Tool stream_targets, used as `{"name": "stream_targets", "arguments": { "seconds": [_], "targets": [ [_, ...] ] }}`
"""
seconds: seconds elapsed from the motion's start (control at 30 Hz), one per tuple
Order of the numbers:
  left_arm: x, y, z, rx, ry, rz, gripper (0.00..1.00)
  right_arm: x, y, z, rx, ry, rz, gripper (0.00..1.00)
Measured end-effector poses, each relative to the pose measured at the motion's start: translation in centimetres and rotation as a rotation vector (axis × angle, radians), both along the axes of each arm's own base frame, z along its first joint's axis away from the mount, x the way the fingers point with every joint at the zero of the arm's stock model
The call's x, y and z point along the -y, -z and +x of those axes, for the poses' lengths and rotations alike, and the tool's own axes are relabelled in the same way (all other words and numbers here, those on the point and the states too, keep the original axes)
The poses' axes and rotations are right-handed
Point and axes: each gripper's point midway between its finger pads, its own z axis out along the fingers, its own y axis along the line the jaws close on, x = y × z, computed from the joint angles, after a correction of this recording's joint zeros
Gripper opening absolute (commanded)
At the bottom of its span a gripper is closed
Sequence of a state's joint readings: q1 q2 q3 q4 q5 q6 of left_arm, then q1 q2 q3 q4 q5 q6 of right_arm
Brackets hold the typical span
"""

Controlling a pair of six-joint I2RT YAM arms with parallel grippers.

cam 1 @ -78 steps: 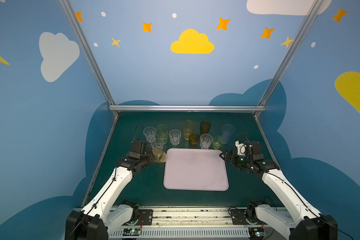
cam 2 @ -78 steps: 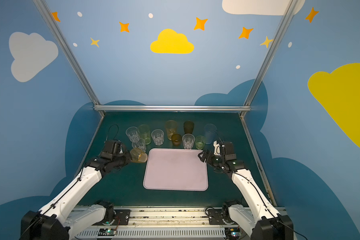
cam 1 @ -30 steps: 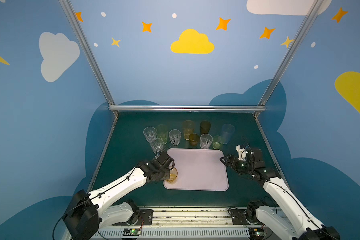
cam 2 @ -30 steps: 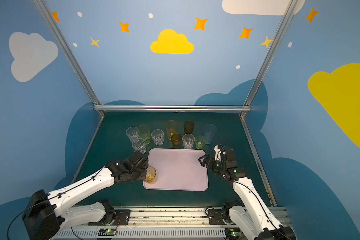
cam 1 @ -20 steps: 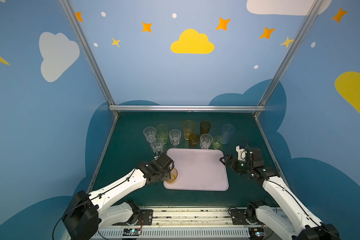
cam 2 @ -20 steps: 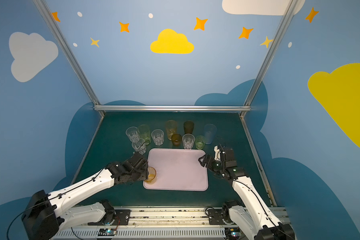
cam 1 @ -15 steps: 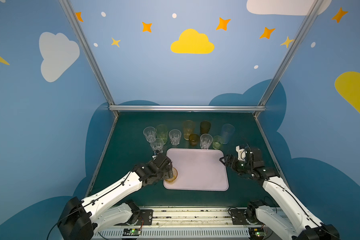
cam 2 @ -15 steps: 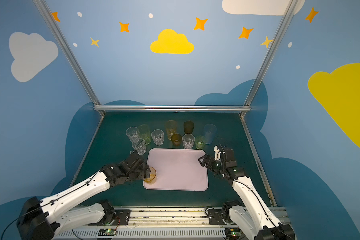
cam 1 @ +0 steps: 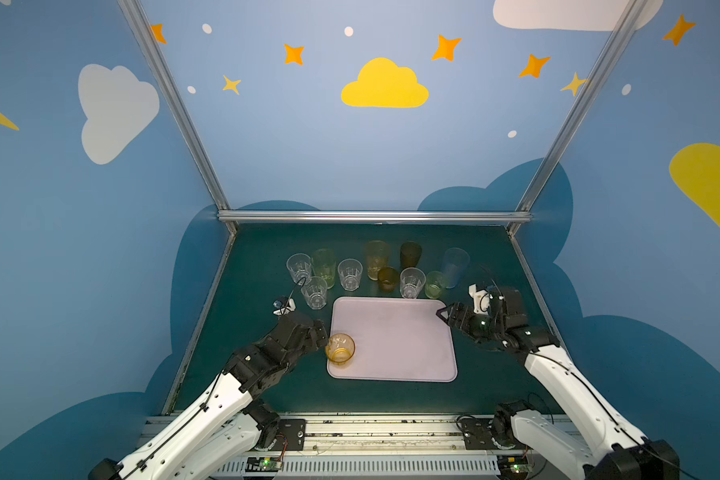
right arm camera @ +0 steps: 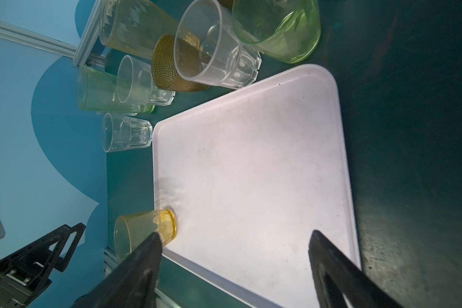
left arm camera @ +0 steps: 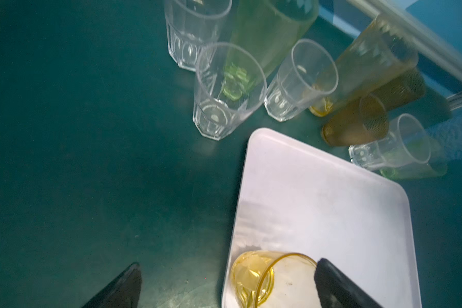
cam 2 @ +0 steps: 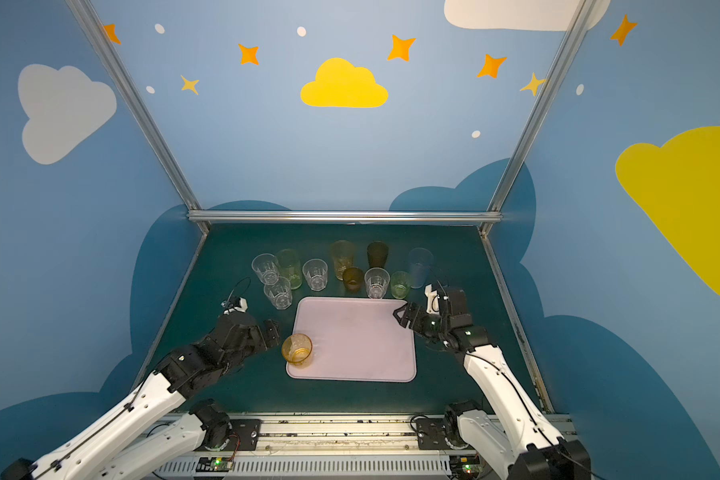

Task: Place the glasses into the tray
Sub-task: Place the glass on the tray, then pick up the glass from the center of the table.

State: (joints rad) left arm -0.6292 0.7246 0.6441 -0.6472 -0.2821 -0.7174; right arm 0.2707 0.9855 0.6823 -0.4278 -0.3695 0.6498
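The pale pink tray [cam 1: 395, 345] [cam 2: 358, 345] lies mid-table. A short amber glass [cam 1: 340, 349] [cam 2: 297, 350] [left arm camera: 262, 277] [right arm camera: 144, 229] stands upright in its near left corner. My left gripper [cam 1: 321, 330] [cam 2: 272, 330] [left arm camera: 227, 266] is open just left of that glass, its fingers wide apart and clear of the glass. My right gripper [cam 1: 443, 313] [cam 2: 400, 316] [right arm camera: 234, 236] hovers open and empty over the tray's far right corner. Several glasses stand behind the tray, among them a clear faceted one [cam 1: 314, 292], a tall green one [cam 1: 324, 262] and a pale blue one [cam 1: 454, 267].
A metal rail [cam 1: 373, 216] and blue walls close off the back and sides of the dark green table [cam 1: 258, 257]. The arms' mounting rail [cam 1: 371, 432] runs along the front edge. The row of glasses crowds the tray's far edge.
My left gripper opened and let go of the amber glass, which now stands in the tray's corner. The left arm drew back slightly to the left. The right arm held still.
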Motion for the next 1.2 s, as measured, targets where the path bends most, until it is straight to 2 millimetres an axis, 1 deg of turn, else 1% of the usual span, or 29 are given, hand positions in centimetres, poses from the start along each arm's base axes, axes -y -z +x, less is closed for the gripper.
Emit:
{"name": "stream_targets", "arguments": {
  "seconds": [0.1, 0.17, 0.37, 0.53, 0.7, 0.8, 0.97, 1.13, 1.2],
  "targets": [
    [-1.2, -0.1, -0.2, 0.031, -0.03, -0.006, 1.0, -1.4, -1.0, 1.0, 0.005, -0.039, -0.007, 0.86],
    [-1.8, -0.1, -0.4, 0.049, -0.049, -0.011, 1.0, -2.8, -1.9, 1.4, 0.02, -0.076, -0.013, 0.87],
    [-3.0, -0.4, -0.6, 0.091, -0.078, -0.018, 1.0, -6.6, -3.8, 2.3, 0.055, -0.172, -0.032, 0.86],
    [-3.7, -0.1, -0.8, 0.104, -0.098, -0.02, 1.0, -9.5, -4.7, 3.2, 0.065, -0.231, -0.063, 0.86],
    [-4.0, -0.1, -0.9, 0.12, -0.108, -0.03, 1.0, -11.7, -5.0, 4.1, 0.072, -0.276, -0.089, 0.86],
    [-3.9, -0.3, -0.9, 0.127, -0.106, -0.038, 1.0, -12.2, -4.6, 4.7, 0.056, -0.284, -0.117, 0.84],
    [-3.8, -0.7, -0.8, 0.143, -0.101, -0.053, 1.0, -11.8, -3.4, 5.8, 0.023, -0.277, -0.206, 0.82],
    [-3.4, -0.9, -0.6, 0.153, -0.084, -0.06, 1.0, -11.2, -2.9, 6.9, 0.021, -0.278, -0.292, 0.73],
    [-3.3, -0.9, -0.6, 0.152, -0.077, -0.062, 1.0, -11.1, -2.5, 7.4, 0.019, -0.279, -0.325, 0.65]
  ]
}}
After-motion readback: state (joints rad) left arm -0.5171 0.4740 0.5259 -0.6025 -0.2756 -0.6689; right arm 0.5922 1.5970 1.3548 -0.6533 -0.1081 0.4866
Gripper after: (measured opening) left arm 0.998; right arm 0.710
